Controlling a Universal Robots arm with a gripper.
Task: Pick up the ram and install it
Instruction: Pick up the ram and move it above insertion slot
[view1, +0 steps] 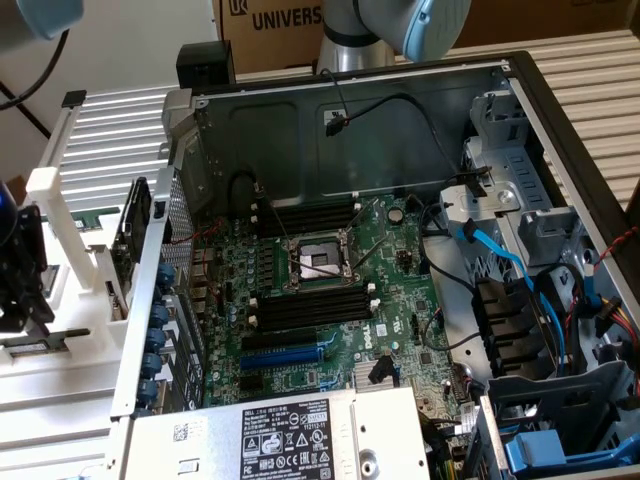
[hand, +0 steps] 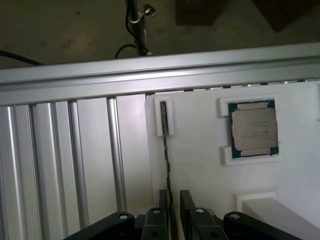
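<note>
One thin dark ram (hand: 166, 150), edge-on

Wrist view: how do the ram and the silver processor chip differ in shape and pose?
The ram stands on its edge, so it shows as a thin line; the processor chip lies flat, face up. The ram is long and narrow; the processor chip is nearly square. Both sit in recesses of the white holder.

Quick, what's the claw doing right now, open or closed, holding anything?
Claw: open, straddling the ram that stands on edge in the white holder, not clamped on it.
</note>
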